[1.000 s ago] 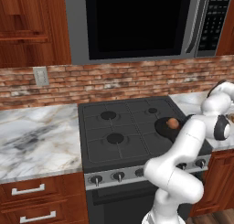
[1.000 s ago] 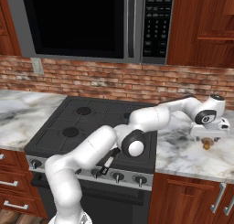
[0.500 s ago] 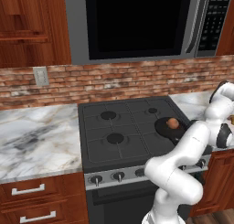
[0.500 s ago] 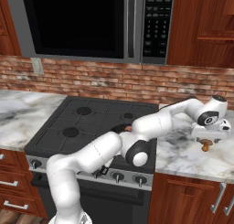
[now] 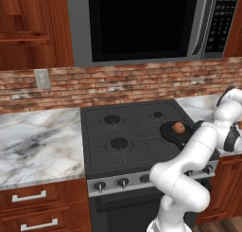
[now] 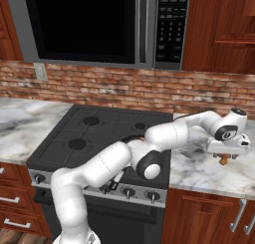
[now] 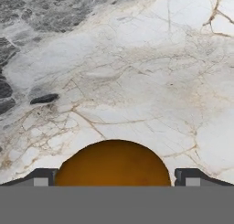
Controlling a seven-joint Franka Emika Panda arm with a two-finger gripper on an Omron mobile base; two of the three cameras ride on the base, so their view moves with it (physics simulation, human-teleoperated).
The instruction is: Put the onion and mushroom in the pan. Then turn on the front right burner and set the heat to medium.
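The mushroom (image 7: 113,163) lies on the marble counter (image 7: 137,72) at the hand view's bottom centre, between your gripper's (image 7: 116,178) wide-apart fingertips, so closing off-centre could squirt that smooth cap away.

A red brick backsplash (image 5: 118,84) runs along the far wall, with a pale outlet plate (image 5: 42,78) set in it on the left. Above hangs a steel microwave (image 5: 151,25) with a dark glass door, flanked by reddish wood upper cabinets (image 5: 28,27). White marble counters (image 5: 38,141) with grey veining lie to both sides of the black stove (image 5: 123,136). Lower wood drawers (image 5: 33,202) carry 2 silver handles. Wood floor (image 5: 227,224) shows at near right.
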